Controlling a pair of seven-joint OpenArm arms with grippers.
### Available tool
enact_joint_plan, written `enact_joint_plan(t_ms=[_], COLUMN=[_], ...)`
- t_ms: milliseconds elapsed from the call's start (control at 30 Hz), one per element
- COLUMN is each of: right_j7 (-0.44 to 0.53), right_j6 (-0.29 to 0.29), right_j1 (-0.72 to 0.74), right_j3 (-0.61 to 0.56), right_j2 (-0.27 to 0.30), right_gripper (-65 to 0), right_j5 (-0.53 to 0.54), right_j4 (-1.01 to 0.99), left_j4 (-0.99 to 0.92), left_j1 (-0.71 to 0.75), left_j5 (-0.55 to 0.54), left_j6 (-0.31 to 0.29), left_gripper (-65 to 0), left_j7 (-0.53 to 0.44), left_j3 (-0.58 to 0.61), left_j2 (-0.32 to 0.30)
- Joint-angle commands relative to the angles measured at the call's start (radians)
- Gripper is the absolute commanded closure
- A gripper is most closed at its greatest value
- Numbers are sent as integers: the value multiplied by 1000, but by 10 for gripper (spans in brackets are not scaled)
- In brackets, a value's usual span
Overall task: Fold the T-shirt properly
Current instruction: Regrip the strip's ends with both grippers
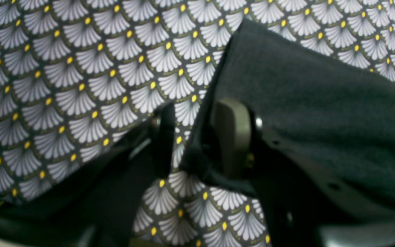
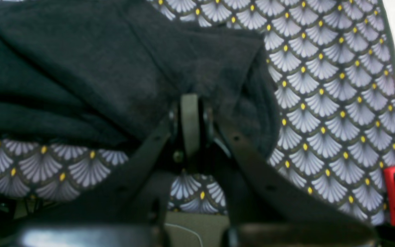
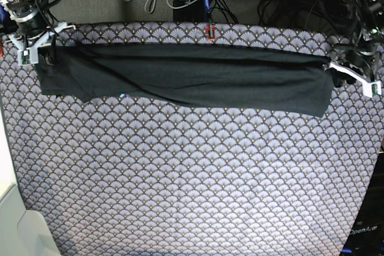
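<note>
From my seat, the near stretch of the fan-patterned cloth is bare. Past it, at the far side, the T-shirt lies as one long dark band running left to right, pulled nearly taut between my two arms, which I take to be the point of the pose: holding both ends would keep the fold straight.

At the band's left end the right gripper is pinched shut, with shirt fabric bunched around its tips; it seems to have the edge.

At the right end the left gripper stands partly apart, one pad pressed against a fold of the shirt, patterned cloth showing in the gap. Whether it truly grips, I cannot tell.
</note>
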Motion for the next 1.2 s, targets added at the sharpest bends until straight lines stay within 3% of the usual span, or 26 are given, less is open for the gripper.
enact_joint_plan(t_ms=[0, 133, 567, 933, 1167], right_j7=[27, 27, 25, 25, 25], right_j6=[-1, -1, -1, -1, -1], right_j1=[0, 2, 12, 52, 46], right_j3=[12, 41, 44, 196, 185], right_j2=[11, 11, 17, 11, -8], right_gripper=[0, -10, -198, -209, -208], right_j5=[13, 13, 10, 11, 14], right_j4=[16, 0, -4, -41, -41], left_j4=[13, 10, 9, 9, 9], left_j1=[-7, -7, -8, -8, -13], left_j5=[-11, -12, -14, -14, -14], left_j6=[-4, -4, -6, -3, 0], left_gripper=[-230, -230, -230, -230, -230], left_j7=[-20, -20, -20, -20, -20], left_j3=[-19, -55, -70, -73, -73], left_j2=[-23, -26, -27, -24, -21])
